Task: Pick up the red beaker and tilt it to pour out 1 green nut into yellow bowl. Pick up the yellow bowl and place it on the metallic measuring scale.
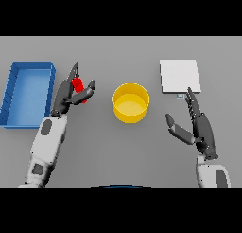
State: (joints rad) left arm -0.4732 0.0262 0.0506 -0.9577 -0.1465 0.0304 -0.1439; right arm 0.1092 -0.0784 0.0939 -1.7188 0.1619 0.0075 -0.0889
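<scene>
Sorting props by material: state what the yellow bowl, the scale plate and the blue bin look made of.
Yellow bowl: probably plastic, one flat colour with a matte look. Scale: pale grey flat square plate, possibly brushed metal, though no reflections confirm it. Blue bin: likely plastic, uniform blue with thin straight walls.

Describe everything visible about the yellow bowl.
The yellow bowl is a round, straight-walled container, plain yellow with a smooth, plastic-like look. It stands upright on the grey table, mouth open to the camera. Its inside looks empty. Nothing touches it: it sits apart, between the left robot hand and the right robot hand.
</scene>
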